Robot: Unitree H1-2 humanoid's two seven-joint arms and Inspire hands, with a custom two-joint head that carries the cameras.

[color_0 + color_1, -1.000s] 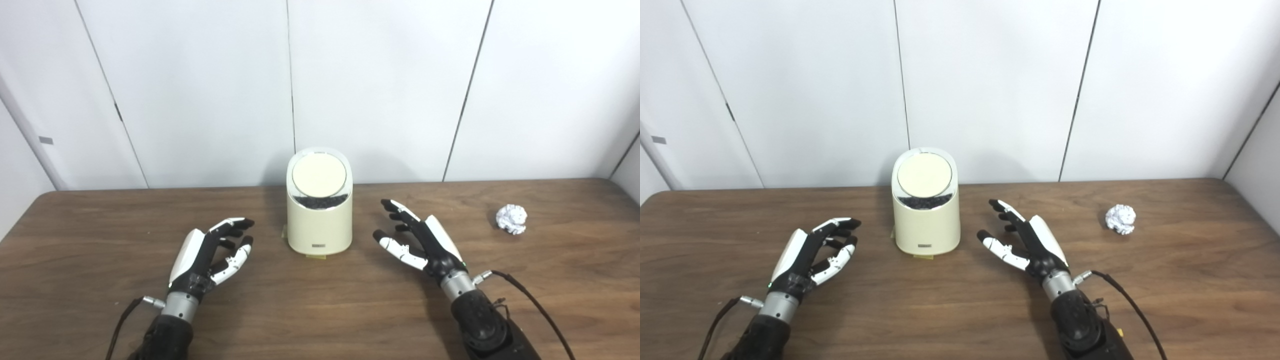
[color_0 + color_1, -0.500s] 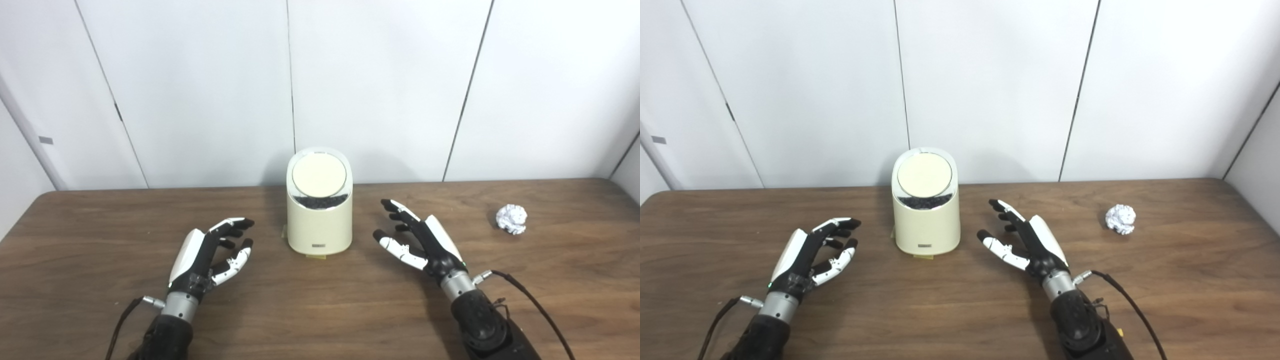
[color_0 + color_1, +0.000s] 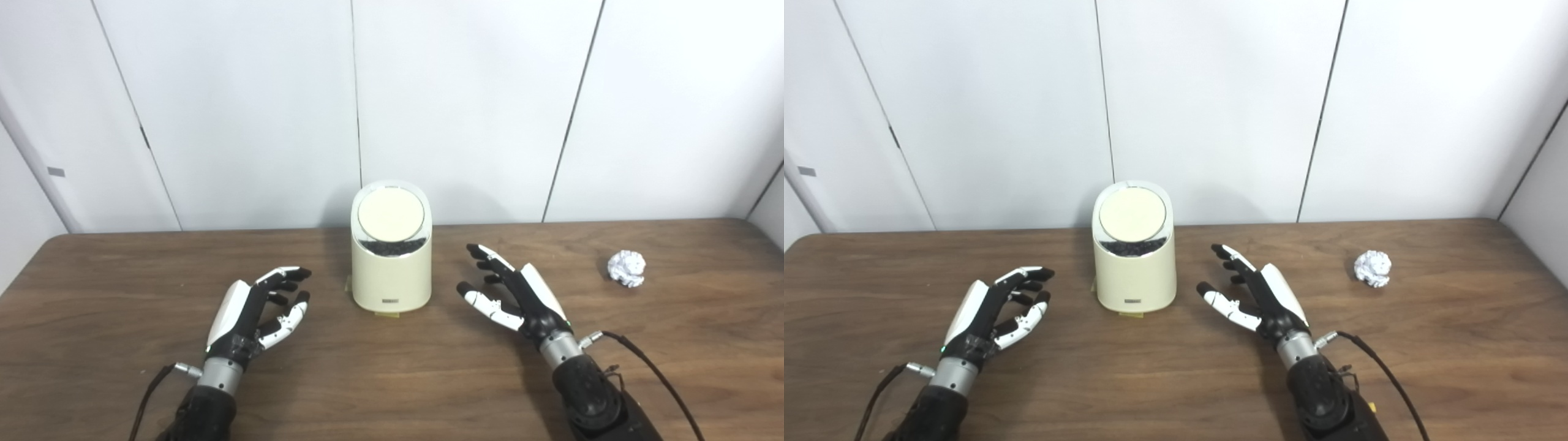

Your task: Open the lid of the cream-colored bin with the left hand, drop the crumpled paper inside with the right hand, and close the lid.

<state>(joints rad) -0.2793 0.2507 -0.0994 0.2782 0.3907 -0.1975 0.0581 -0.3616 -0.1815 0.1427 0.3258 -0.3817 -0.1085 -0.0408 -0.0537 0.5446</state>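
Cream plastic, the bin stands near the tabletop's far edge, its lid down; a light press is probably needed. Paper, toward the right edge, is judged light and crushable. Left hand and right hand are spread, empty.

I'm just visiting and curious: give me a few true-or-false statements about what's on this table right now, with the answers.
1. The crumpled paper lies on the table, to the right of the right hand. True.
2. The left hand is holding the bin's lid. False: it is open, holds nothing and is apart from the cream-colored bin.
3. The right hand is closed around the paper. False: it is open and the paper lies apart from it.
4. The bin stands between the two hands. True.
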